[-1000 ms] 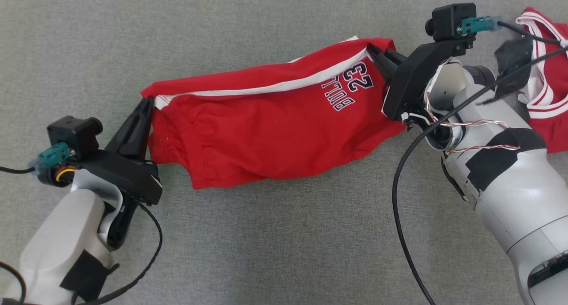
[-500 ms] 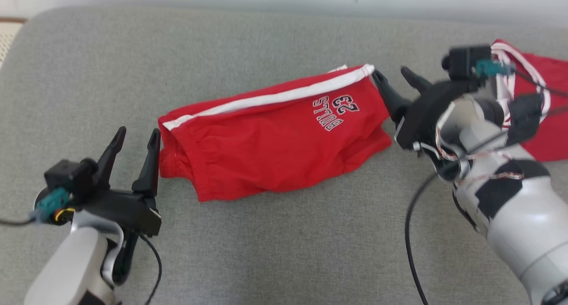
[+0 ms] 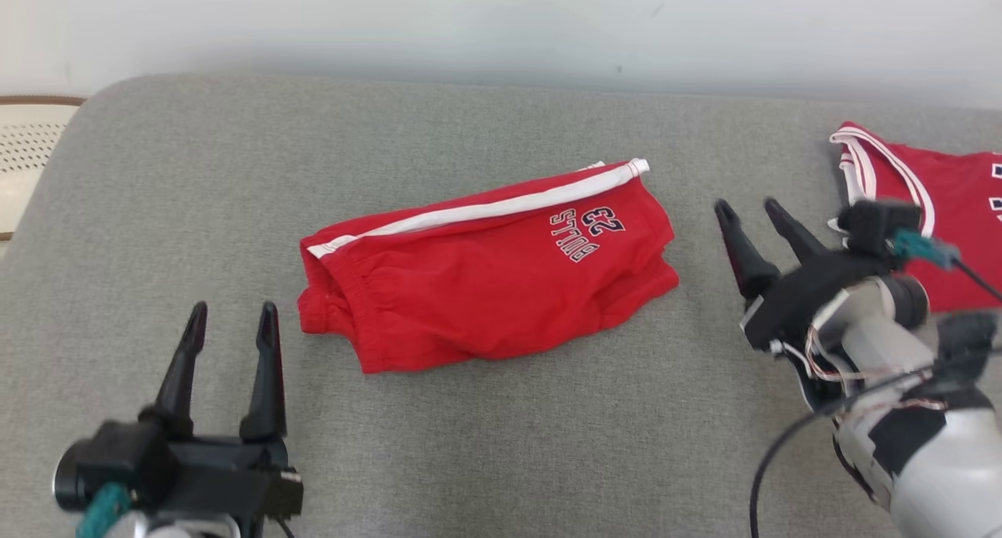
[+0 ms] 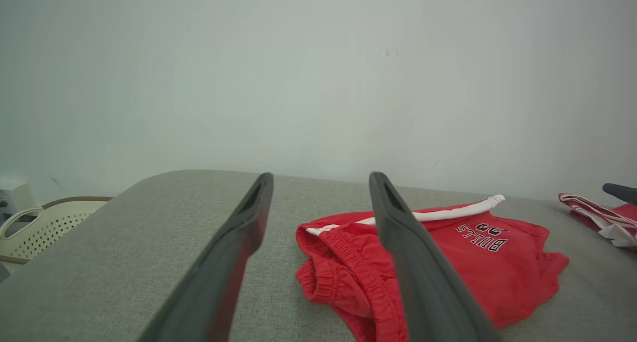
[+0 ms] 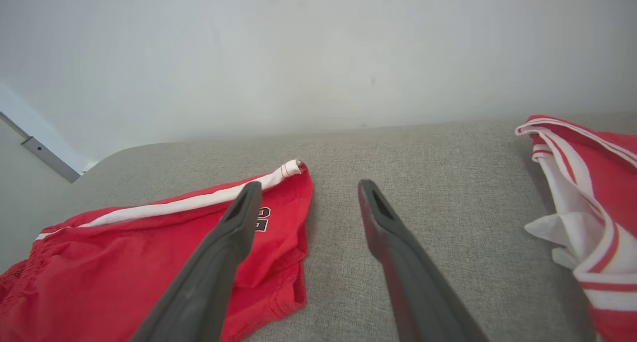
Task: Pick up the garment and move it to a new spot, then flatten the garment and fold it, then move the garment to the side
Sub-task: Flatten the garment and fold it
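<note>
The left gripper (image 3: pixel 233 312) and the right gripper (image 3: pixel 745 209) are spread wide and nothing is held, likely so the folded red shorts (image 3: pixel 485 287) can be let lie. The shorts are laid on the grey cushion (image 3: pixel 501 444) between both grippers, near each, touched by neither.

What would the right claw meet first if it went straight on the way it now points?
The right claw would probably meet bare cushion between the shorts and the jersey, though depth is unclear.
</note>
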